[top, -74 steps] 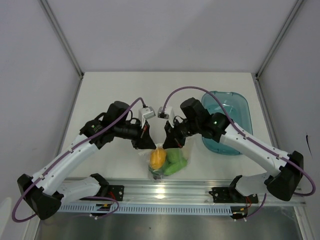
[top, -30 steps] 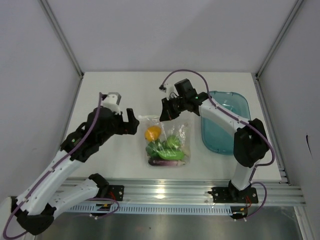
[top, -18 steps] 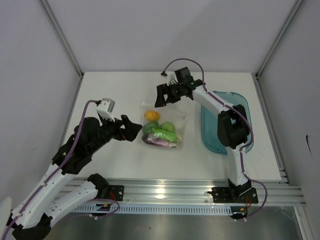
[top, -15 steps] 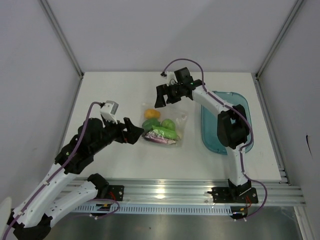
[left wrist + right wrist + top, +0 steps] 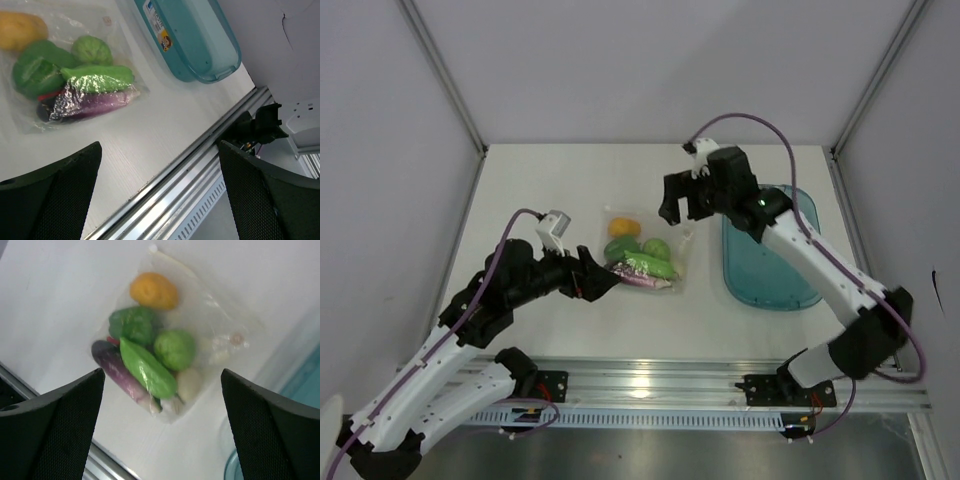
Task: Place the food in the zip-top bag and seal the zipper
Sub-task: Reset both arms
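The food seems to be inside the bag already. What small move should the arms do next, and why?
Probably move the right claw away from the bag, toward the teal tray's side. The food lies inside the bag, this claw is open above it, and the seal cannot be confirmed.

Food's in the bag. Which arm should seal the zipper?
Right, probably. The right gripper, jaws open, hovers at the empty end of the zip-top bag by the teal tray, where the zipper seems to run; the left gripper sits at the packed end.
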Controlling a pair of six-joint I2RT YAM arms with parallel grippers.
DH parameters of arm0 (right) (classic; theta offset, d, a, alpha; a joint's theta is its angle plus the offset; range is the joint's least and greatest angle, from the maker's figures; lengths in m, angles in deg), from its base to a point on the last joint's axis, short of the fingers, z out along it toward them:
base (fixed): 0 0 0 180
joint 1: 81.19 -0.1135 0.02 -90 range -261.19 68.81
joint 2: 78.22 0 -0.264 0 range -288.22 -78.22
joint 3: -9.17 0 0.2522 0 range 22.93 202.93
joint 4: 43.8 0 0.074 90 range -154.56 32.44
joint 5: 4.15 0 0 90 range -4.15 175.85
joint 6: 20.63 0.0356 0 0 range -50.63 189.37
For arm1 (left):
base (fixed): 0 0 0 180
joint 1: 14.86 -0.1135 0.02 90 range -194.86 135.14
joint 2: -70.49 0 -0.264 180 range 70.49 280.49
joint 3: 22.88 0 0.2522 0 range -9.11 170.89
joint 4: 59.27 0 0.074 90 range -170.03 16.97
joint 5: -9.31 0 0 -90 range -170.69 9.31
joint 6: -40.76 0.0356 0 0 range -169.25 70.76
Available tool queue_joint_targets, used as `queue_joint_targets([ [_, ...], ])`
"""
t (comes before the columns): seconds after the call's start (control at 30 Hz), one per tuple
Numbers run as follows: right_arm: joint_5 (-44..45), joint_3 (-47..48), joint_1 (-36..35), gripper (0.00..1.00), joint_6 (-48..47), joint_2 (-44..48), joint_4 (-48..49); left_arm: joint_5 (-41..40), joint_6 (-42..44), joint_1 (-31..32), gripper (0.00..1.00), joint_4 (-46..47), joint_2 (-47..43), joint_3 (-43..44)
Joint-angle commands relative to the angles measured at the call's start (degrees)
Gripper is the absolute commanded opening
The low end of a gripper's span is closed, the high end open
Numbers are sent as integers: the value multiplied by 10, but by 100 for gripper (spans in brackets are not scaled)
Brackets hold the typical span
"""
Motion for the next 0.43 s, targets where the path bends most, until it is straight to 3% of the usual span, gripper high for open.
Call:
queue_joint_targets([
  [0.0, 78, -162, -2, 99, 82, 116, -22, 61, -29, 3, 100, 24, 3, -11],
  [0.13, 139, -300, -7, 99, 165, 309, -66, 90, -68, 6, 100, 44, -9, -49],
  [0.27, 154, -362, -11, 100, 229, 443, -126, 132, -116, 12, 100, 101, -31, -97],
  [0.37, 151, -393, -24, 99, 260, 538, -152, 175, -160, 13, 99, 172, -47, -155],
  [0.4, 138, -400, -27, 99, 259, 563, -146, 217, -185, 13, 99, 247, -62, -183],
])
